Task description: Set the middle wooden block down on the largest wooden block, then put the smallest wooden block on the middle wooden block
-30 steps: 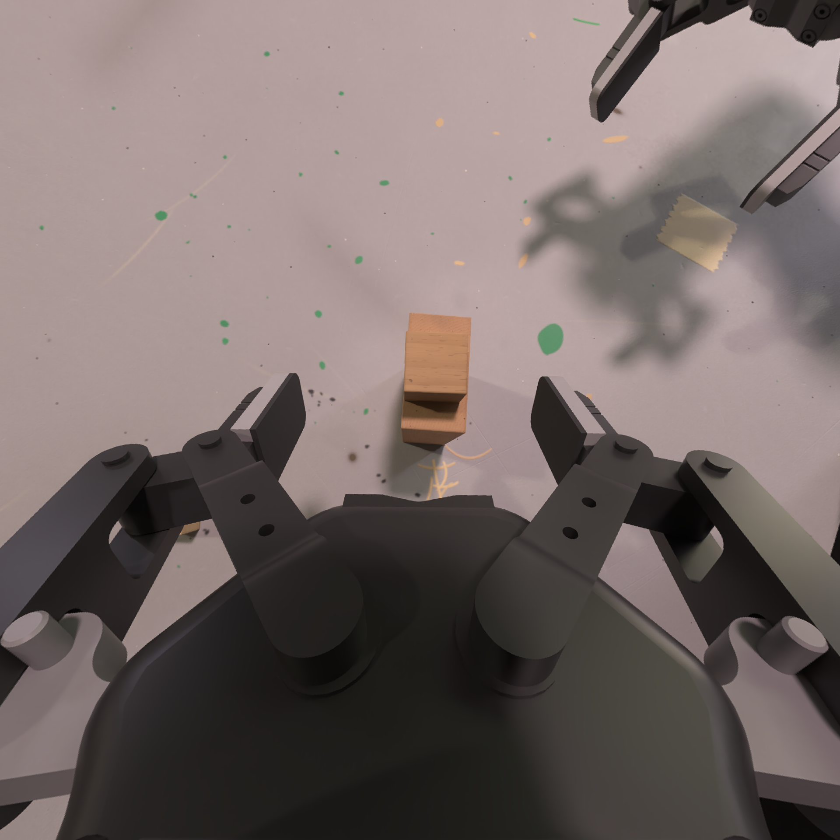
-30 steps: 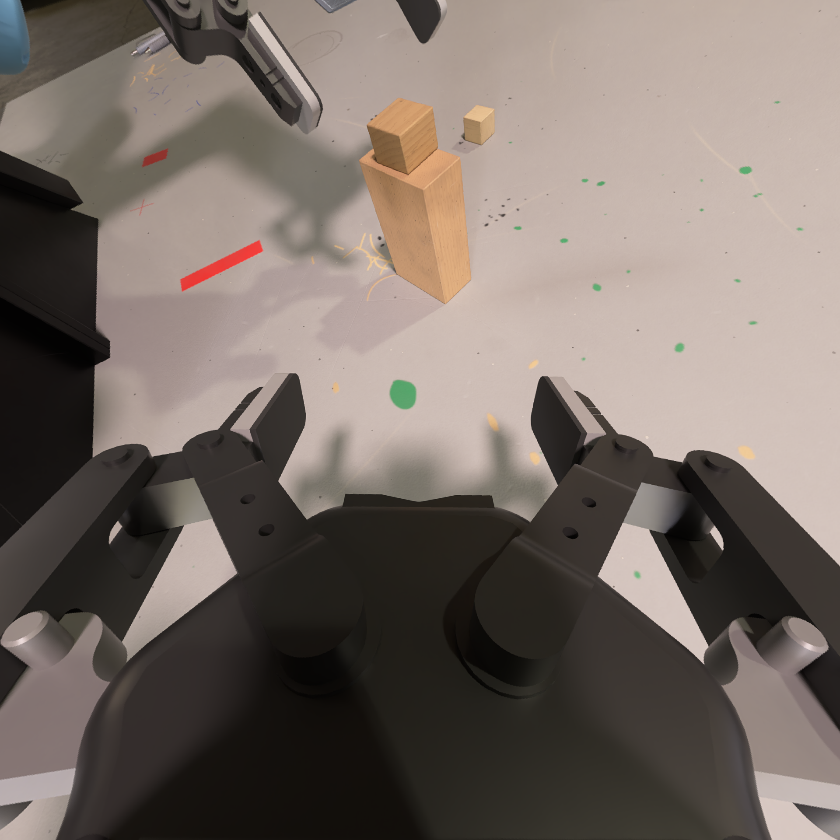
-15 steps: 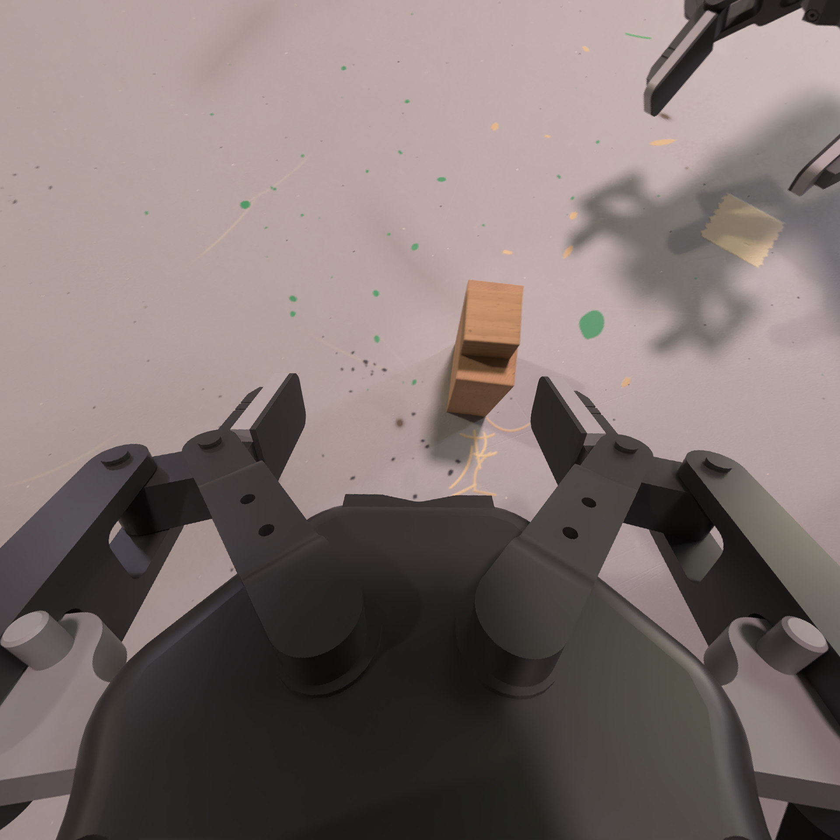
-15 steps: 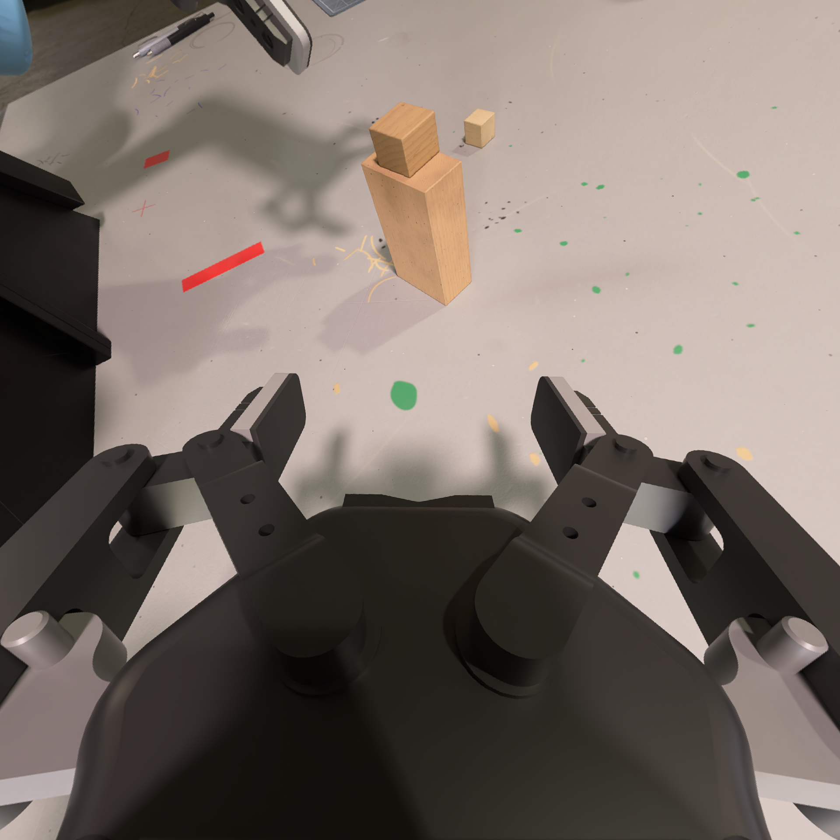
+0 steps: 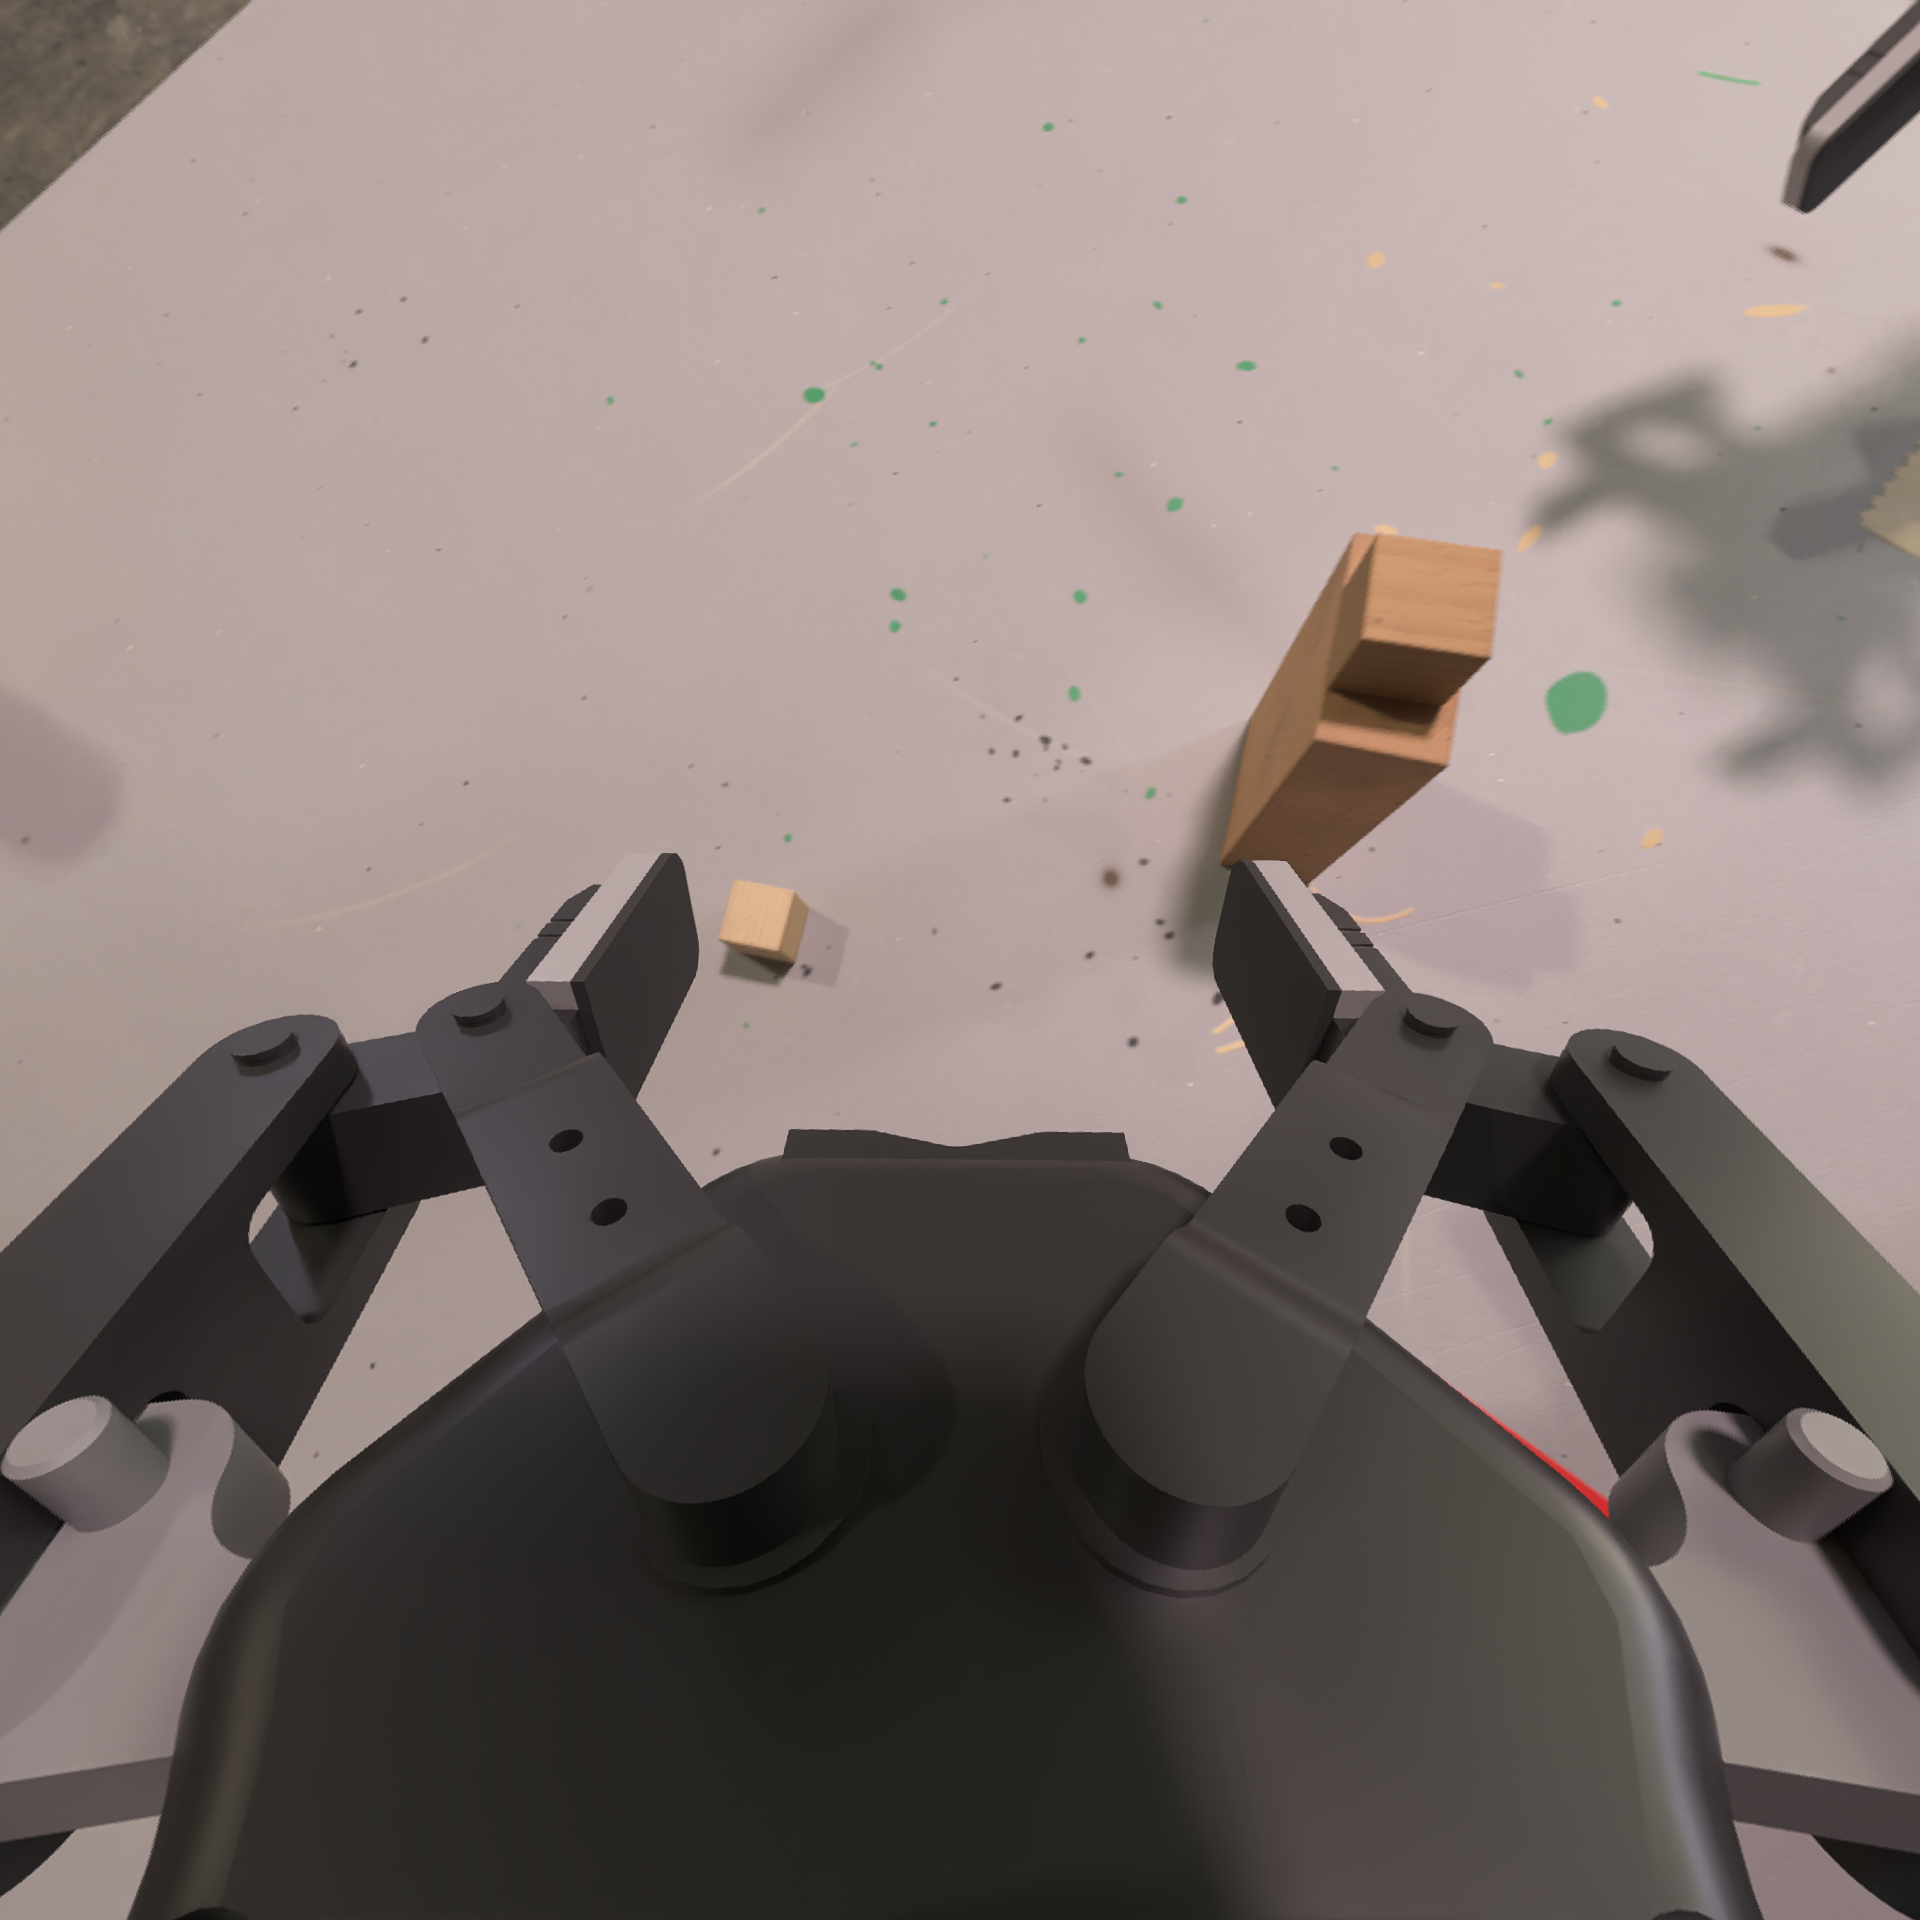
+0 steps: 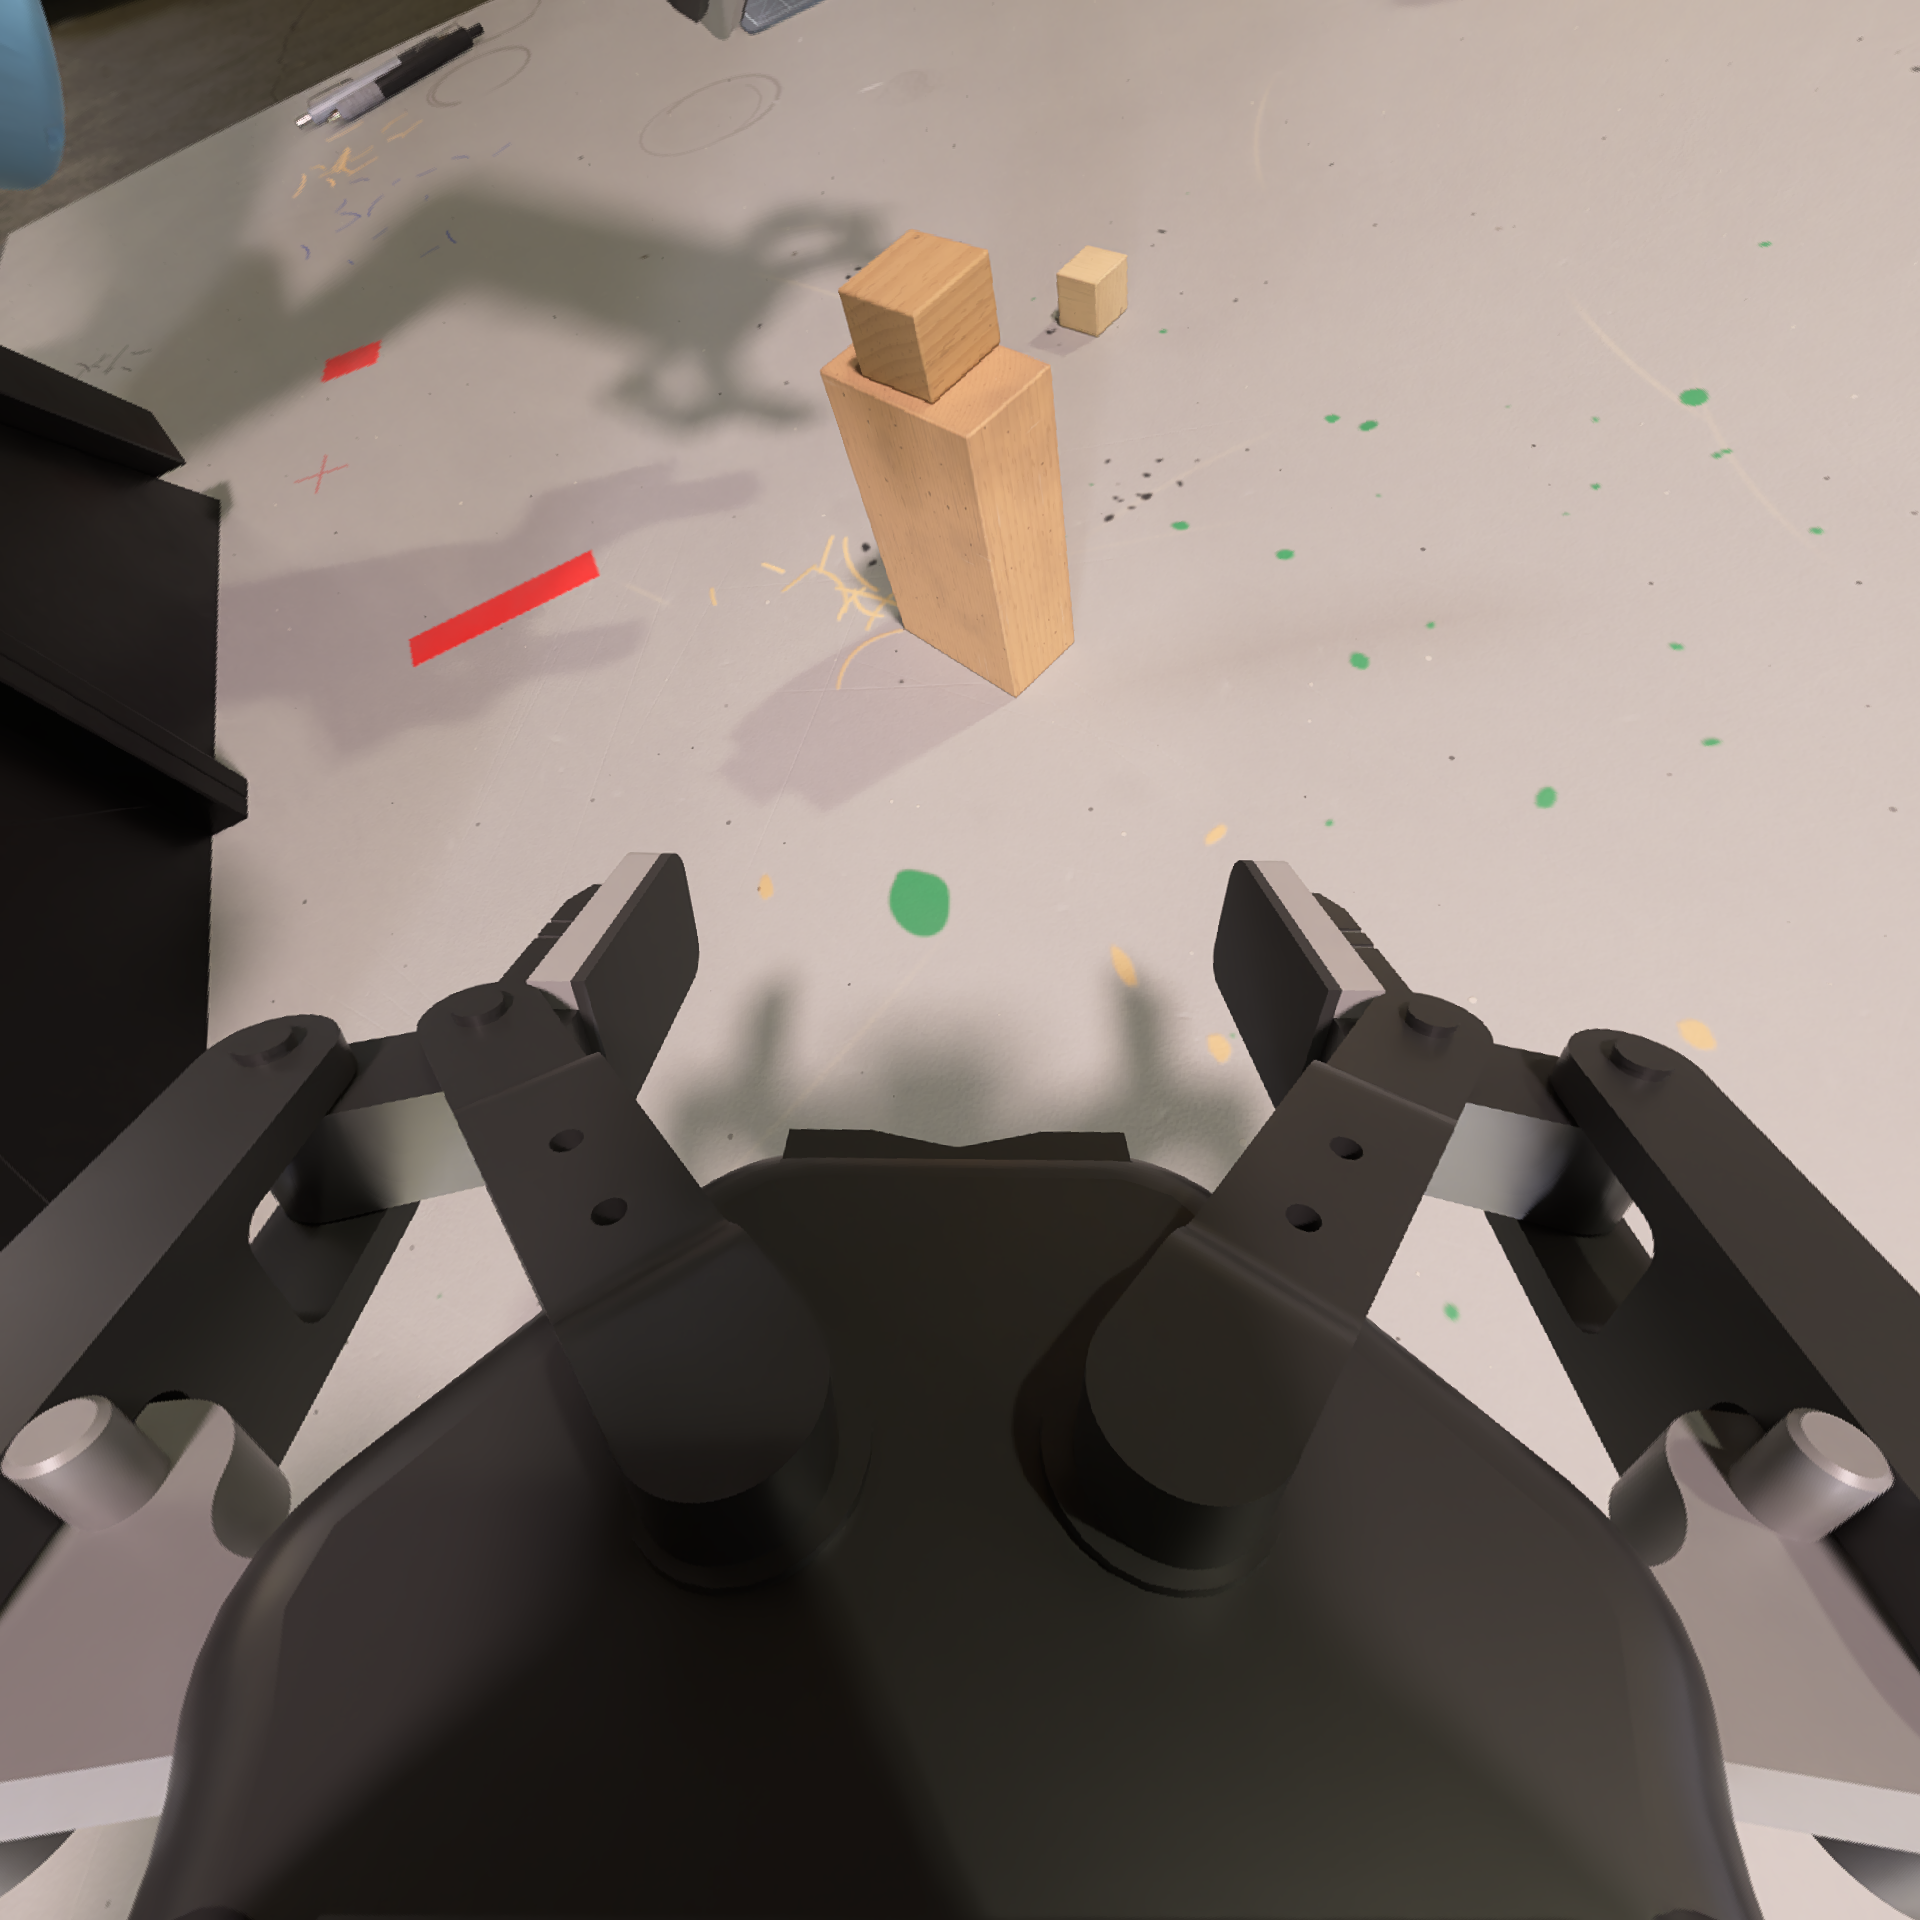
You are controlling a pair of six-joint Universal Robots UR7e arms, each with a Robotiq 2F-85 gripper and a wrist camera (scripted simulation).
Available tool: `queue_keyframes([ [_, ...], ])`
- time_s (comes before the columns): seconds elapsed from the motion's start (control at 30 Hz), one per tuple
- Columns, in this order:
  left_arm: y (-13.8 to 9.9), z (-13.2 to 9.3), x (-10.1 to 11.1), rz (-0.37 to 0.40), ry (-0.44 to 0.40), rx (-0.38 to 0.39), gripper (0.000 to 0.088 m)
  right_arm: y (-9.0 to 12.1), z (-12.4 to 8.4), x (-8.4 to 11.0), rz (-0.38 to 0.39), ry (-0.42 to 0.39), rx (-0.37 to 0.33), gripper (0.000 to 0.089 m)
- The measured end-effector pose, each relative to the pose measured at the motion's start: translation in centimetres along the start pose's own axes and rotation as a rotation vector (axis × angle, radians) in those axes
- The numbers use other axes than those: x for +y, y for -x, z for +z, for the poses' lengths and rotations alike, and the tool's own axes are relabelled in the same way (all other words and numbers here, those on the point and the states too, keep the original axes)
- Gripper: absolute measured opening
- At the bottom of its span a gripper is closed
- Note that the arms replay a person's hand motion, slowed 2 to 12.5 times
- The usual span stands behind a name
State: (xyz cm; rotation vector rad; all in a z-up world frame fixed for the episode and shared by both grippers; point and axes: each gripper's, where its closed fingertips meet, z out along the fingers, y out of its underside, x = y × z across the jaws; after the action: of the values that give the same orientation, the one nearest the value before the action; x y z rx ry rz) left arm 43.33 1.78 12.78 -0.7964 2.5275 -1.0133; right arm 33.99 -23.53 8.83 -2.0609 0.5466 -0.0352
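Note:
The largest wooden block (image 6: 966,530) stands upright on the table, with the middle wooden block (image 6: 920,312) resting on its top. Both show in the left wrist view, the largest block (image 5: 1320,769) and the middle block (image 5: 1429,613), up and to the right of my left gripper (image 5: 951,914). The smallest wooden block (image 5: 764,917) lies on the table just inside the left finger; it also shows in the right wrist view (image 6: 1091,289) behind the stack. My left gripper is open and empty. My right gripper (image 6: 956,914) is open and empty, well short of the stack.
A black box (image 6: 94,748) stands at the left edge of the right wrist view. A pen (image 6: 390,73) lies at the far left, and red tape strips (image 6: 504,608) are on the table. The right gripper's finger (image 5: 1855,135) shows at the top right of the left wrist view.
My left gripper has moved left of the stack, so the stack has shifted right in its view and the smallest block has come into view between the fingers. My right gripper has hardly moved.

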Motion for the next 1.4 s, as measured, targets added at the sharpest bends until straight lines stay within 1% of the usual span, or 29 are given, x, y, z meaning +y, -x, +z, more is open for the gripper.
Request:
queue_keyframes([
  [0.23, 2.7, -0.2, 1.6, -0.031, -0.002, -0.031, 0.0854, -0.1, 0.1, 0.1, -0.001, 0.004, 0.003, 0.0854],
  [0.4, 3.9, 0.1, 2.6, -0.052, -0.007, -0.019, 0.0854, -0.2, 0.1, 0.1, -0.003, 0.008, 0.008, 0.0854],
  [0.5, 4.4, 0.6, 3.2, -0.052, -0.005, -0.006, 0.0854, -0.3, 0.1, 0.1, -0.002, 0.009, 0.011, 0.0854],
  [0.87, 5.6, 2.7, 4.4, 0.015, 0.014, 0.038, 0.0854, -0.6, 0.2, 0.3, 0.007, 0.012, 0.015, 0.0854],
  [1.27, 6.4, 5.0, 5.1, 0.074, 0.09, 0.078, 0.0852, -1.2, 0.5, 0.7, 0.013, 0.026, 0.028, 0.0854],
  [1.4, 6.6, 5.7, 5.2, 0.084, 0.112, 0.096, 0.0823, -1.3, 0.6, 0.8, 0.017, 0.029, 0.027, 0.0854],
])
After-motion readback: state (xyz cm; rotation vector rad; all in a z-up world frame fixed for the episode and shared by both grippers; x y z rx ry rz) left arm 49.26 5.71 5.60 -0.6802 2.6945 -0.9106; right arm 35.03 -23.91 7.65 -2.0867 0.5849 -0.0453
